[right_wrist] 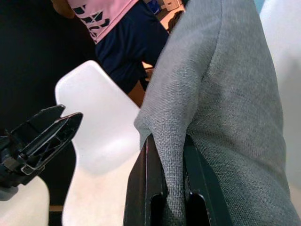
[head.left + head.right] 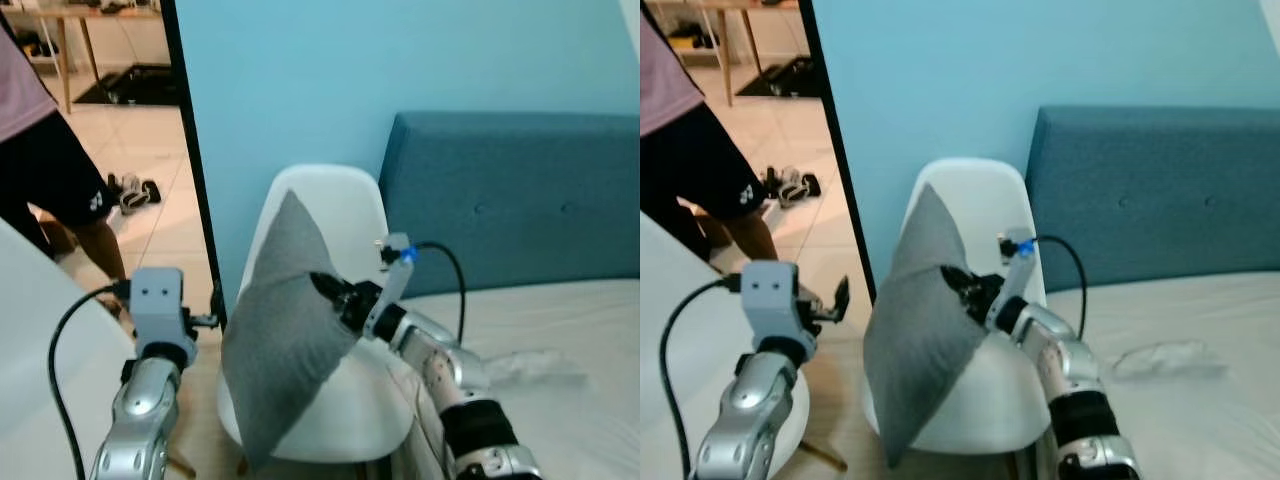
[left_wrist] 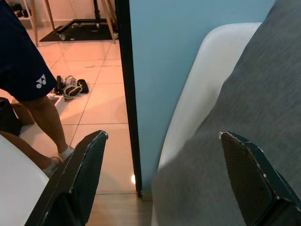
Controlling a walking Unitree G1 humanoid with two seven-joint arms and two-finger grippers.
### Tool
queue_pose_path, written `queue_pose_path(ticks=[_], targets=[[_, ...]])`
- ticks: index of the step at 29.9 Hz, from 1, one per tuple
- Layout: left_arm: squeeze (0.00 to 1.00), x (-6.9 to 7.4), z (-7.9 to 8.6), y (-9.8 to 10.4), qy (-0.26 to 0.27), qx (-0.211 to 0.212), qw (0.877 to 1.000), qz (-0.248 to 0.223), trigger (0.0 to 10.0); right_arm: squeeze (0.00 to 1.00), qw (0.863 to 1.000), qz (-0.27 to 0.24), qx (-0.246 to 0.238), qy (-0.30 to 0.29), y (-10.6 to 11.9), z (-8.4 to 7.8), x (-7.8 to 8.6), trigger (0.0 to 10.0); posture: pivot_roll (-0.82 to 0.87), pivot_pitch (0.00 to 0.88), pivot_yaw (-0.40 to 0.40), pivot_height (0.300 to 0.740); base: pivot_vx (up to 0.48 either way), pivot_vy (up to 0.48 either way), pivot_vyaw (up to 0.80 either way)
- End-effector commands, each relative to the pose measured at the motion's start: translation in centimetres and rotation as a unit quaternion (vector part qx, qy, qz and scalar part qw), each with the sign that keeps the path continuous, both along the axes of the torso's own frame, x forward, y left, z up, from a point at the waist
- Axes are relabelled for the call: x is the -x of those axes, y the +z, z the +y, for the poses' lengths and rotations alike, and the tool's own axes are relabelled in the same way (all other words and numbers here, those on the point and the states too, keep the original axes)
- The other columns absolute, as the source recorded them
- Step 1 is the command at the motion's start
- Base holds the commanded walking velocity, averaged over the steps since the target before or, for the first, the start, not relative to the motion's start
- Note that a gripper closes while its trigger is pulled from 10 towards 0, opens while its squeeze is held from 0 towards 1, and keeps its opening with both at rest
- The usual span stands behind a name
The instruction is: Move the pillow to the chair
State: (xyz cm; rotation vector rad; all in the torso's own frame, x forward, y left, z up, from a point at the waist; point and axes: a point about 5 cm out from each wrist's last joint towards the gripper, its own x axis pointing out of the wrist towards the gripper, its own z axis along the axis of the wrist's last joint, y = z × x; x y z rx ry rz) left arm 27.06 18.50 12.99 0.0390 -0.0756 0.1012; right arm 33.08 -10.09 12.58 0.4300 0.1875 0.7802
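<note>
The right claw, clenched on the grey pillow's edge, holds it hanging long-axis-down just over the white chair seat below, while the released left claw waits beside it.

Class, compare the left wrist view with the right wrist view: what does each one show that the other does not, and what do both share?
Left wrist view only: the open left gripper, its fingers spread wide with one by the pillow, a dark door frame, the blue wall and shoes on the tiled floor.

Right wrist view only: the right gripper shut on a pinched fold of the pillow, and the left gripper seen from across.

Both share: the grey pillow, the white chair and a person in dark shorts.
</note>
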Motion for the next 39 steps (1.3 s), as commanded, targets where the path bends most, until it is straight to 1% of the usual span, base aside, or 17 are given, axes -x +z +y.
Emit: queue_pose_path(ticks=[1, 2, 6, 14, 15, 19, 21, 24, 25, 26, 27, 31, 33, 36, 37, 38, 39], targets=[[0.00, 0.0, -0.1, -0.3, 0.003, -0.001, 1.000, 0.009, 10.0, 0.00, 0.999, -0.033, -0.002, 0.012, 1.5, 0.1, -0.3, 10.0, 0.08, 0.000, -0.040, 0.740, 0.000, 0.000, 0.00], [0.00, 0.0, 0.2, -0.3, 0.016, 0.004, 1.000, 0.013, 10.0, 0.00, 1.000, -0.023, 0.007, 0.014, 1.2, 0.2, -0.3, 10.0, 0.08, 0.000, -0.041, 0.735, 0.000, 0.000, 0.00], [0.00, -0.1, 0.4, -0.3, 0.025, 0.004, 1.000, 0.012, 10.0, 0.00, 1.000, -0.017, 0.009, 0.013, 1.2, 0.2, -0.4, 10.0, 0.08, 0.000, -0.041, 0.715, 0.000, 0.000, 0.00], [0.00, -0.1, 0.4, -0.1, 0.028, -0.009, 1.000, 0.011, 10.0, 0.00, 1.000, -0.003, 0.013, 0.011, 1.0, 0.2, -0.5, 10.0, 0.08, 0.000, -0.040, 0.685, 0.000, 0.000, 0.00], [0.00, -0.2, 0.3, 0.0, 0.028, -0.015, 0.999, 0.010, 10.0, 0.00, 1.000, 0.003, 0.011, 0.016, 1.1, 0.3, -0.4, 10.0, 0.08, 0.000, -0.040, 0.675, 0.000, 0.000, 0.00], [0.00, -0.2, 0.3, 0.1, 0.029, -0.019, 0.999, 0.010, 10.0, 0.00, 1.000, 0.001, 0.009, 0.023, 1.4, 0.6, -0.4, 10.0, 0.08, 0.000, -0.040, 0.665, 0.000, 0.000, 0.00], [0.00, -0.3, 0.4, 0.2, 0.035, -0.018, 0.999, 0.009, 10.0, 0.00, 0.999, -0.007, -0.009, 0.037, 2.3, 1.3, -0.2, 10.0, 0.08, 0.000, -0.040, 0.650, 0.000, 0.000, 0.00], [0.00, -0.4, 0.5, 0.3, 0.039, -0.016, 0.999, 0.008, 10.0, 0.00, 0.999, -0.008, -0.024, 0.039, 2.6, 1.5, -0.2, 10.0, 0.08, 0.000, -0.040, 0.640, 0.000, 0.000, 0.00], [0.00, -0.4, 0.6, 0.4, 0.047, -0.004, 0.999, 0.007, 10.0, 0.00, 0.998, -0.005, -0.055, 0.030, 3.4, 1.6, -0.5, 10.0, 0.08, 0.000, -0.040, 0.630, 0.000, 0.000, 0.00], [0.00, -0.4, 0.6, 0.4, 0.047, -0.004, 0.999, 0.007, 10.0, 0.00, 0.998, -0.005, -0.055, 0.030, 3.4, 1.6, -0.5, 10.0, 0.08, 0.000, -0.040, 0.630, 0.000, 0.000, 0.00], [0.00, -0.5, 0.6, 0.6, 0.051, 0.003, 0.999, 0.005, 10.0, 0.00, 0.997, 0.001, -0.078, 0.018, 3.8, 1.5, -0.7, 10.0, 0.08, 0.000, -0.041, 0.620, 0.000, 0.000, 0.00], [0.00, -0.5, 0.6, 0.6, 0.051, 0.002, 0.999, 0.006, 10.0, 0.00, 0.998, 0.000, -0.057, 0.001, 3.6, 1.3, -1.0, 10.0, 0.08, 0.000, -0.041, 0.600, 0.000, 0.000, 0.00], [0.00, -0.5, 0.5, 0.7, 0.049, -0.001, 0.999, 0.006, 10.0, 0.00, 0.999, 0.008, -0.012, -0.035, 2.8, 0.7, -1.5, 10.0, 0.08, 0.000, -0.042, 0.590, 0.000, 0.000, 0.00], [0.00, -0.6, 0.4, 0.7, 0.049, -0.003, 0.999, 0.006, 10.0, 0.00, 0.999, 0.010, 0.000, -0.045, 2.6, 0.5, -1.7, 10.0, 0.08, 0.000, -0.042, 0.585, 0.000, 0.000, 0.00], [0.00, -0.6, 0.4, 0.7, 0.049, -0.004, 0.999, 0.006, 10.0, 0.00, 0.993, 0.032, 0.058, -0.101, 1.7, -0.7, -2.4, 10.0, 0.08, 0.000, -0.041, 0.575, 0.000, 0.000, 0.00], [0.00, -0.6, 0.4, 0.7, 0.049, -0.004, 0.999, 0.006, 10.0, 0.00, 0.993, 0.032, 0.058, -0.101, 1.7, -0.7, -2.4, 10.0, 0.08, 0.000, -0.041, 0.575, 0.000, 0.000, 0.00], [0.00, -0.6, 0.4, 0.7, 0.049, -0.004, 0.999, 0.006, 10.0, 0.00, 0.988, 0.041, 0.082, -0.124, 1.4, -1.2, -2.6, 10.0, 0.08, 0.000, -0.041, 0.570, 0.000, 0.000, 0.00]])
